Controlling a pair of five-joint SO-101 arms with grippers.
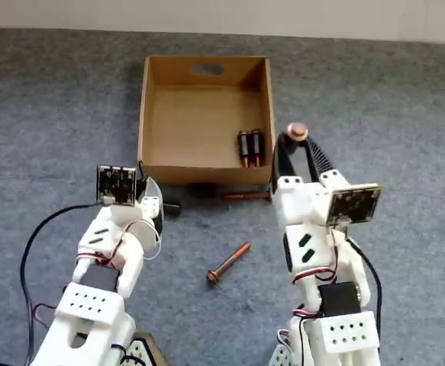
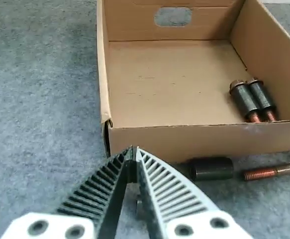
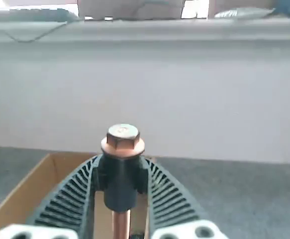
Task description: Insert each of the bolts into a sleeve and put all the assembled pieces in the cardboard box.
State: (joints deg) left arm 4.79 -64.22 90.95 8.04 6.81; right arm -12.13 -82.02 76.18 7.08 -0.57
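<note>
The cardboard box holds two assembled pieces lying side by side by its right wall. My right gripper is raised beside that wall, just outside it, shut on a copper bolt seated upright in a black sleeve. A loose sleeve and a bolt lie against the box's front wall. Another bolt lies on the carpet between the arms. My left gripper is shut and empty near the box's front left corner.
Grey carpet covers the table on all sides of the box. A pale wall rises behind the far edge. Cables trail beside the left arm's base.
</note>
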